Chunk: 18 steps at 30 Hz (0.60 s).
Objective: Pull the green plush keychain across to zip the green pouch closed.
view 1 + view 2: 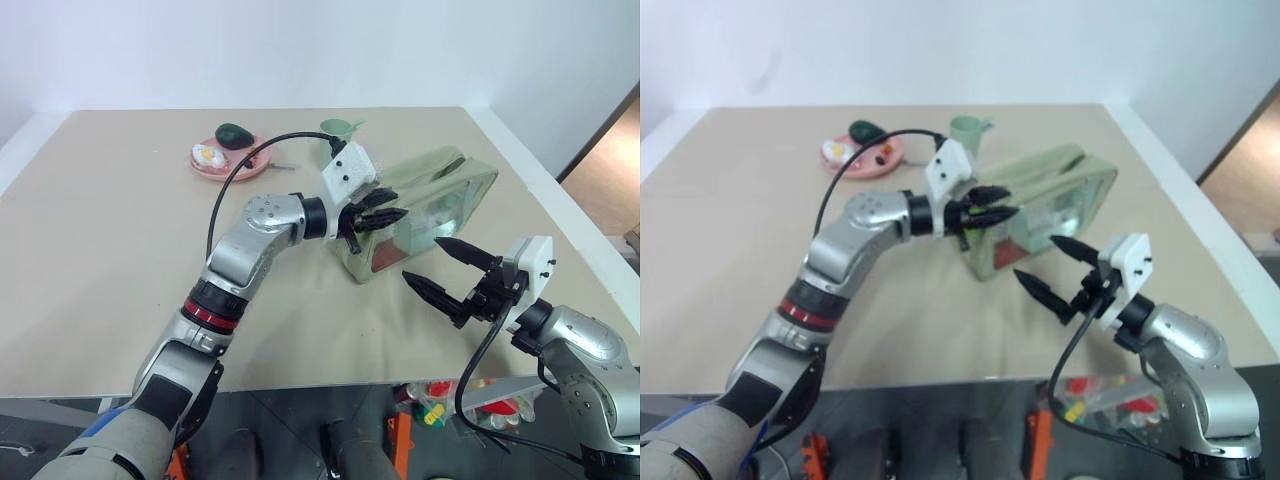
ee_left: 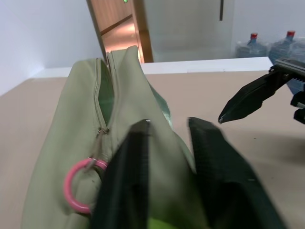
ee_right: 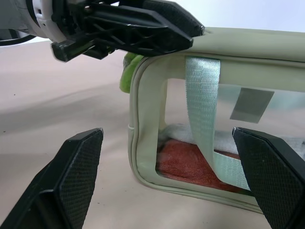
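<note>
The green pouch [image 1: 455, 185] lies on the tan table at centre right, with a clear side panel and a green strap [image 3: 202, 109]. Its zip [image 2: 101, 102] runs along the top and is partly open, and a pink ring [image 2: 71, 191] hangs from the slider. My left gripper [image 1: 390, 210] reaches level over the pouch's near end, its jaws drawn close on the green plush keychain [image 3: 127, 76]. A lime-green scrap of that keychain [image 2: 159, 223] sits low between the fingers [image 2: 128, 181]. My right gripper [image 1: 421, 258] hovers open just in front of the pouch, touching nothing.
A pink plate [image 1: 245, 168] at the back holds a dark green avocado-like toy [image 1: 235, 135] and an egg-like toy [image 1: 207, 155]. A pale green cup [image 1: 338, 130] stands behind the pouch. The table's right edge [image 1: 560, 190] runs close to the pouch.
</note>
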Tool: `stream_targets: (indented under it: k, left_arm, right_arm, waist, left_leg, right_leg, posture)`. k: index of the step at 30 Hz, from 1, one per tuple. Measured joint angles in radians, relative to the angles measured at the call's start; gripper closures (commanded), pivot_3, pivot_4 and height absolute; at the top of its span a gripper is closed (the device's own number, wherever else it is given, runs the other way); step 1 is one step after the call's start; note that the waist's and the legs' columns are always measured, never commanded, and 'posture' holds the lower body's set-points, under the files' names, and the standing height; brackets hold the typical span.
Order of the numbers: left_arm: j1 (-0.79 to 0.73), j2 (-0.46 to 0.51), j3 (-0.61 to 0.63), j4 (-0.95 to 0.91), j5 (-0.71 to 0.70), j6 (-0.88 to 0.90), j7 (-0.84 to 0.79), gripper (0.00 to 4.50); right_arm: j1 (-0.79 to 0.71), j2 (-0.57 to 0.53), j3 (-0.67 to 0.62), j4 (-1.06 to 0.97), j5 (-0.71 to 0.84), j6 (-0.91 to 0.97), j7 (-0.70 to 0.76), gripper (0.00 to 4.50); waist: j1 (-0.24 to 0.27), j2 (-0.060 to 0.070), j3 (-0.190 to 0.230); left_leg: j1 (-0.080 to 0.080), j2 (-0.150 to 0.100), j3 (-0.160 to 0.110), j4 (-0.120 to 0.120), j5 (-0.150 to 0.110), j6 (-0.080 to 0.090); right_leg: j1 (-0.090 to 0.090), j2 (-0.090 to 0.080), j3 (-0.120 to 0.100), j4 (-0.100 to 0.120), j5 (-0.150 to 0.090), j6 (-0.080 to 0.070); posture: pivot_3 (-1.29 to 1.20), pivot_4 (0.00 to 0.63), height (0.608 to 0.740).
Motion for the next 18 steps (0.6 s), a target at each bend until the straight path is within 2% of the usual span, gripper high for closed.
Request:
stream_targets:
  k: [1, 8, 10, 15, 18]
  left_arm:
    - [0.000, 0.000, 0.002, -0.001, 0.000, 0.003, 0.000, 4.46]
    - [0.000, 0.022, 0.003, -0.020, 0.001, 0.016, -0.017, 4.46]
    - [0.000, 0.064, 0.003, -0.040, -0.002, 0.017, -0.048, 4.46]
    - [0.003, 0.277, 0.032, -0.072, 0.006, -0.031, -0.175, 4.46]
    - [0.005, 0.342, 0.062, -0.069, 0.006, -0.093, -0.232, 4.46]
  right_arm:
    - [0.000, 0.000, 0.001, 0.000, -0.002, 0.000, 0.000, 0.00]
    - [0.000, 0.000, 0.008, 0.000, -0.008, 0.000, 0.000, 0.00]
    - [-0.001, 0.001, 0.009, 0.000, -0.009, 0.000, -0.004, 0.00]
    - [-0.024, 0.014, 0.010, 0.010, -0.033, -0.014, -0.039, 0.00]
    - [-0.039, 0.014, 0.010, 0.036, -0.043, -0.028, -0.038, 0.00]
  waist:
    - [0.000, 0.000, 0.000]
    - [-0.001, 0.000, 0.000]
    - [-0.003, 0.000, 0.000]
    - [-0.009, 0.001, 0.000]
    - [-0.005, 0.001, 0.000]
  left_leg:
    - [0.000, 0.000, 0.000, 0.000, 0.000, 0.000]
    - [0.000, 0.000, 0.000, 0.000, 0.000, 0.000]
    - [0.001, 0.000, 0.000, 0.000, 0.000, 0.000]
    - [0.001, 0.002, 0.000, -0.002, 0.000, 0.000]
    - [0.000, 0.001, 0.000, -0.001, 0.000, 0.000]
  right_leg:
    - [0.000, 0.000, 0.000, 0.000, 0.000, 0.000]
    - [0.000, 0.000, 0.000, 0.000, 0.000, 0.000]
    - [0.000, 0.001, 0.000, 0.000, 0.000, 0.000]
    - [-0.001, 0.002, 0.000, 0.001, 0.000, -0.001]
    - [-0.001, 0.001, 0.000, 0.000, 0.000, 0.000]
  posture:
    - [0.00, 0.150, 0.740]
    - [0.00, 0.150, 0.740]
    - [0.00, 0.150, 0.740]
    - [0.00, 0.150, 0.740]
    - [0.00, 0.150, 0.740]
